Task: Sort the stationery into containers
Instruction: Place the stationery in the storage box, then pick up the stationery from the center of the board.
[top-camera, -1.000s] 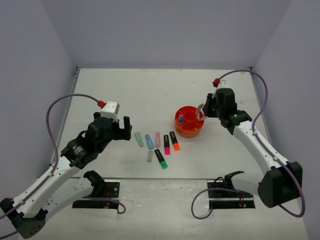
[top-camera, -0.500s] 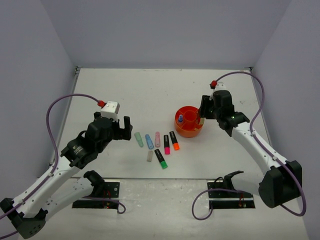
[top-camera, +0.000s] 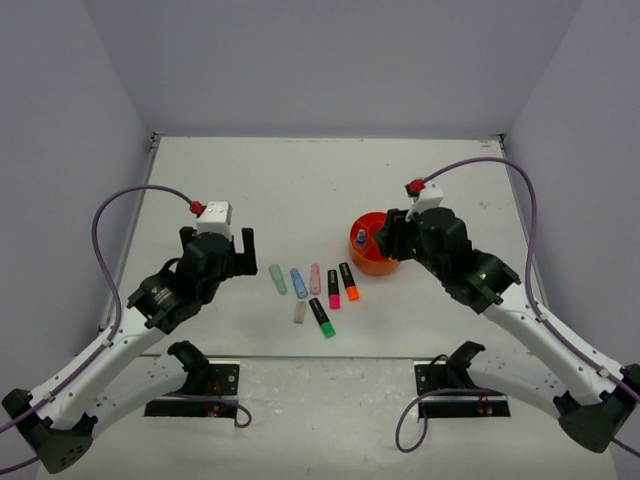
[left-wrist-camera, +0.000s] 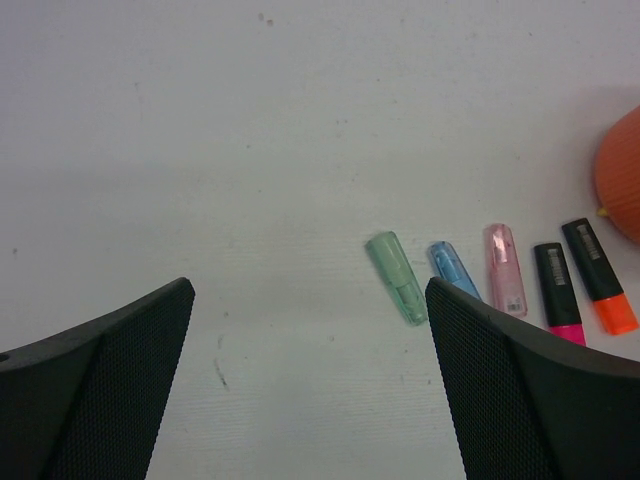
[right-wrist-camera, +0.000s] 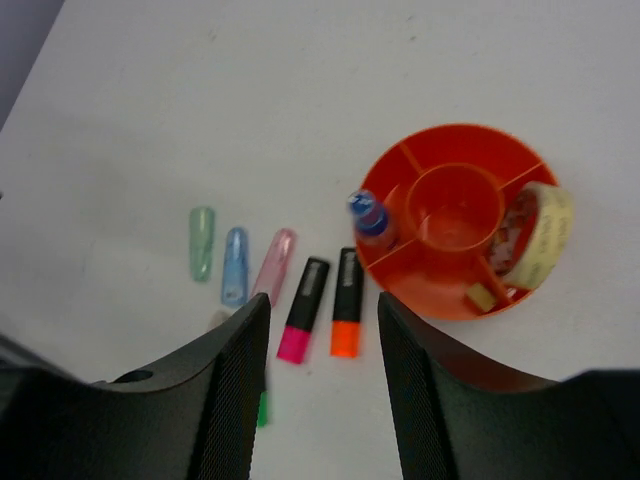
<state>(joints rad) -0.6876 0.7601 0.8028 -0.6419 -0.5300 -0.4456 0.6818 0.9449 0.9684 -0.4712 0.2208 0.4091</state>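
The orange organiser (top-camera: 368, 263) stands right of centre. In the right wrist view (right-wrist-camera: 420, 283) it holds a cream tape roll (right-wrist-camera: 541, 234), a blue marker (right-wrist-camera: 369, 215) and a small cream piece (right-wrist-camera: 484, 296) in outer compartments. Left of it lie green (top-camera: 277, 278), blue (top-camera: 298, 282), pink (top-camera: 315, 277), black-pink (top-camera: 333, 288) and black-orange (top-camera: 348, 281) markers, with grey (top-camera: 300, 312) and black-green (top-camera: 321, 317) markers nearer. My right gripper (top-camera: 390, 240) hovers open and empty over the organiser. My left gripper (top-camera: 218, 245) is open and empty left of the green marker (left-wrist-camera: 397, 277).
The white table ends at grey walls on the left, back and right. The arm bases and cables sit at the near edge. Part of the organiser (left-wrist-camera: 622, 170) shows at the right edge of the left wrist view.
My right gripper held the tape roll over the organiser, let it go into a compartment, then swung left and nearer. The left arm shifted only slightly.
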